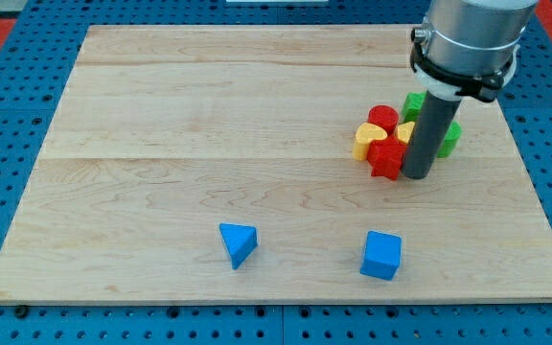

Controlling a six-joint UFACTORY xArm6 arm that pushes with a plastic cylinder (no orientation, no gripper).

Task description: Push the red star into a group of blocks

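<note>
The dark rod stands in front of the cluster of blocks at the view's right, and it hides a good part of it. Behind the rod a green block shows in good part at the rod's right edge, its side rounded, and a second green block peeks out at the rod's upper left, partly covered by the grey arm housing, which is itself cut off by the view's top. A small yellow block is wedged against the rod's left edge; its shape is unclear.

My tip rests on the table just right of the red star, touching it or nearly so. There are no fingers on this arm, so nothing is open, closed or gripping: the rod simply stands upright.

The red star sits at the lower edge of the cluster, touching a yellow block on its upper left. Above them lies a rounded red block. The star's lobes are hard to pick out; it reads as a chunky red shape with notched sides.

Well apart, near the view's bottom, lie a blue triangle block and a blue cube, with bare wood between them.
</note>
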